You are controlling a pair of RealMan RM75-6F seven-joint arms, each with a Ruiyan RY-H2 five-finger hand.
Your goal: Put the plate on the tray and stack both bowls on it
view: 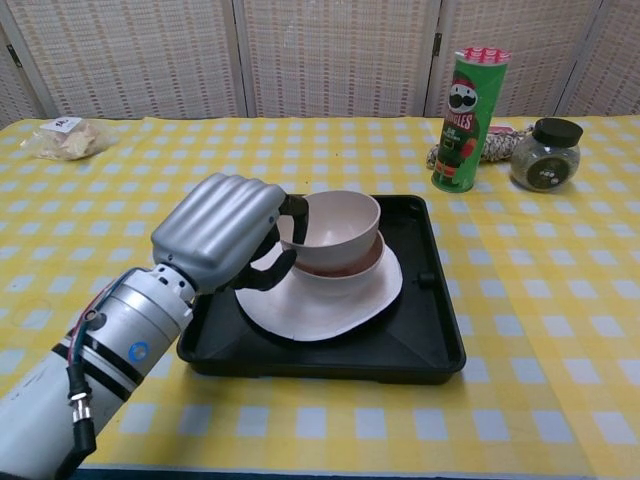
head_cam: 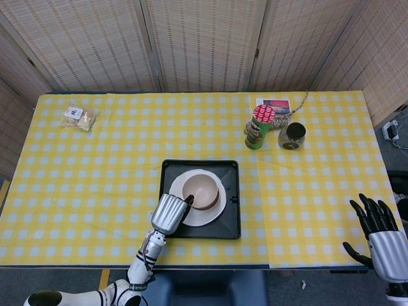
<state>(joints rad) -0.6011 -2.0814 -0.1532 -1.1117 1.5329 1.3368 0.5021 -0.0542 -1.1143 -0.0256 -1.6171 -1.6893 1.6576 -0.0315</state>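
A black tray [head_cam: 231,218] [view: 440,345] lies mid-table with a white plate [head_cam: 207,217] [view: 320,320] on it. A pale pink bowl [view: 340,278] rests on the plate. A second pink bowl [head_cam: 201,189] [view: 335,225] is being lowered into the first one, and my left hand [head_cam: 170,214] [view: 225,230] still grips its left rim. My right hand [head_cam: 381,239] hovers with fingers spread at the table's near right edge, holding nothing; only the head view shows it.
A green Pringles can [head_cam: 259,127] [view: 465,118] and a dark-lidded jar [head_cam: 292,135] [view: 546,152] stand behind the tray to the right, with a rope coil and a card. A snack bag [head_cam: 79,116] [view: 66,137] lies at the far left.
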